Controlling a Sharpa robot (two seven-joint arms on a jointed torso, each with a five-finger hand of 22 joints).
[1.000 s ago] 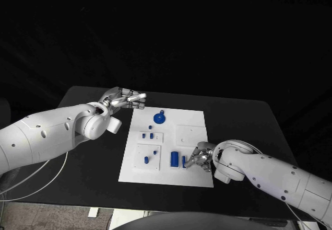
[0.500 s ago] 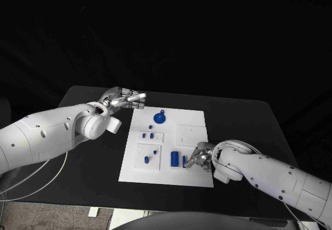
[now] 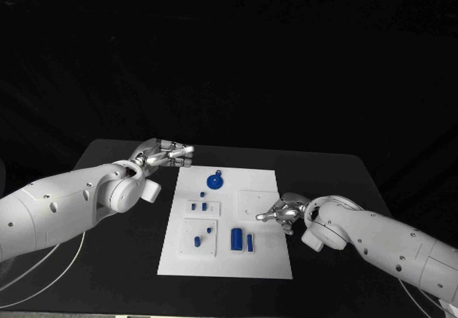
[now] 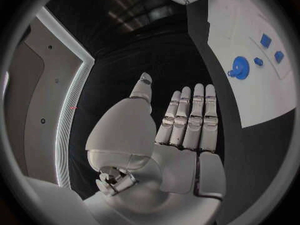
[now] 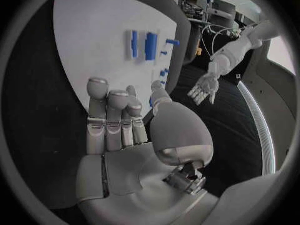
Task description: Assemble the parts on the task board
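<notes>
Just inboard of your empty, curled right hand (image 3: 280, 213) stand two upright blue bars (image 3: 244, 241), long axes along the task board (image 3: 263, 265); your left hand (image 3: 168, 155), open, idles farther off.

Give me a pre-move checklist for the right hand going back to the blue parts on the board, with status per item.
1. Right hand free: ok. It holds nothing in the right wrist view, fingers curled over the task board's edge.
2. Left hand clear of the work: ok. It sits off the board's far left corner, holding nothing.
3. Targets visible: ok. The two upright blue bars stand side by side nearer the robot than the right hand.
4. Round blue part out of the path: ok, it lies at the board's far end.
5. Parts fully seated in their sockets: cannot tell.
</notes>
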